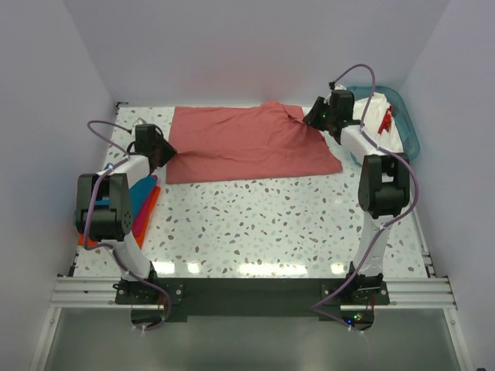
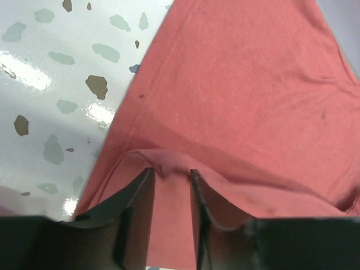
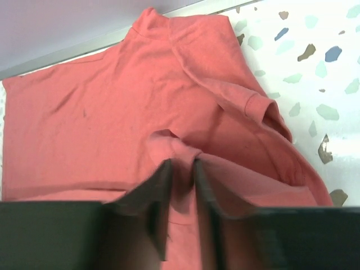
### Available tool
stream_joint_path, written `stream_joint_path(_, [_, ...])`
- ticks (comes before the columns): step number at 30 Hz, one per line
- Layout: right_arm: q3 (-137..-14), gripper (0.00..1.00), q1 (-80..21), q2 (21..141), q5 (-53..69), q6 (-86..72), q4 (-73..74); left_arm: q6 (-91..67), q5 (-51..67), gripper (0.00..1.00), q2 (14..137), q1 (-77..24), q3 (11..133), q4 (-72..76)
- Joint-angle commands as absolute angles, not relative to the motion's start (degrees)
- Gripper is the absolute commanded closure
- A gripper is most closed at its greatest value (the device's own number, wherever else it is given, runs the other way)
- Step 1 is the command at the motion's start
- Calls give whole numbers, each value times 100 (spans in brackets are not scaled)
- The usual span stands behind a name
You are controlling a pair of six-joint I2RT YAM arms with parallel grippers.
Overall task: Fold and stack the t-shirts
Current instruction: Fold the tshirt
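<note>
- Biggest first: the white speckled terrazzo bench [image 1: 271, 224] carries the whole job, and its near half lies bare in front of the arms.
- Spread across the far half is the large dusty salmon-red cloth t-shirt [image 1: 247, 143]. It lies mostly flat, with one end by the left arm and the other rumpled at the sleeve by the right arm.
- Far right is the teal plastic basket [image 1: 410, 131], and the white cloth t-shirt with a red mark [image 1: 377, 116] is heaped in it, waiting.
- Near left, beside the left arm, is a small pile of teal, pink and orange cloth t-shirts [image 1: 144, 205].
- The left fingers [image 2: 138, 197] stand a little way apart at the shirt's left edge, with a ridge of cloth puckered at their tips. I cannot tell whether they grip it.
- The right fingers [image 3: 157, 191] stand a narrow way apart with a pucker of cloth between them, and here too I cannot tell whether they grip.
- My read is that the salmon shirt is being squared up for a fold. To do it well, keep the cloth taut between both ends, move the arms together and low, and flatten that right sleeve before creasing.
</note>
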State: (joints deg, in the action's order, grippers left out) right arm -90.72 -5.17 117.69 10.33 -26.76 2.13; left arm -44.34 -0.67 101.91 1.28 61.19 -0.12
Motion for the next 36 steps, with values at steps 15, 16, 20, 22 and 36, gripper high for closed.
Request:
stream_joint_path(15, [-8211, 27, -466, 9810, -913, -2672, 2356, -4895, -1423, 37, 8430, -193, 5213, -1344])
stream_joint_path(16, [-7791, 30, -457, 9582, -1079, -2733, 2312, -4948, -1485, 43, 8420, -246, 5029, -1353])
stream_joint_path(20, [-7260, 41, -334, 9501, -1063, -2847, 2276, -5071, -1380, 46, 8577, -307, 4755, -1257])
stream_joint_path(22, [-7077, 45, -299, 9597, -1064, -2935, 2215, -5089, -1459, 46, 8701, -395, 4790, -1248])
stream_joint_path(36, [-6855, 45, -9, 10370, -915, -3225, 1749, -5194, -1397, 38, 9395, -422, 4913, -968])
